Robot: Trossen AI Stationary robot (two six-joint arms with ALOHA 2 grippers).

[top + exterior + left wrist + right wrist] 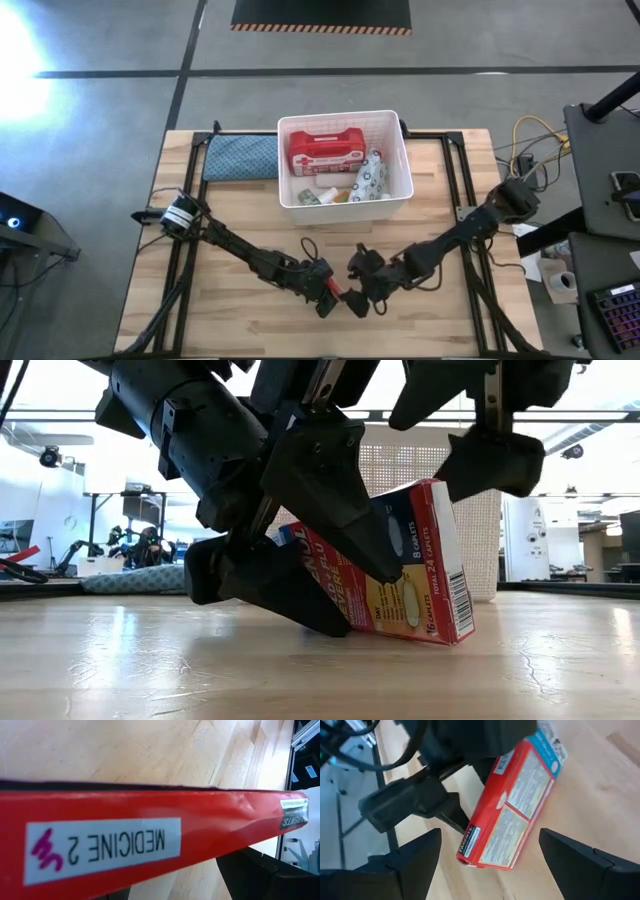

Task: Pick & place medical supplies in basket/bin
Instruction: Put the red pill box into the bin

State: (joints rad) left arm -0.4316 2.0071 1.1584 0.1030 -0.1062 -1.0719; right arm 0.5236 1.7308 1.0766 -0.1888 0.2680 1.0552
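At the near middle of the counter (240,330), the left pincer (300,575) is clamped on a red medicine box (415,565), which tilts with its lower edge touching the wood. The right pincer (490,852) hovers just above the box, its 2 fingers (580,865) spread apart and not touching it. The white tub (345,205) sits at the far middle of the counter, well apart from the box, holding a red first-aid case (325,152), a patterned wipes packet (371,178) and small bottles (328,195). A teal cloth pad (240,157) lies just beside the tub.
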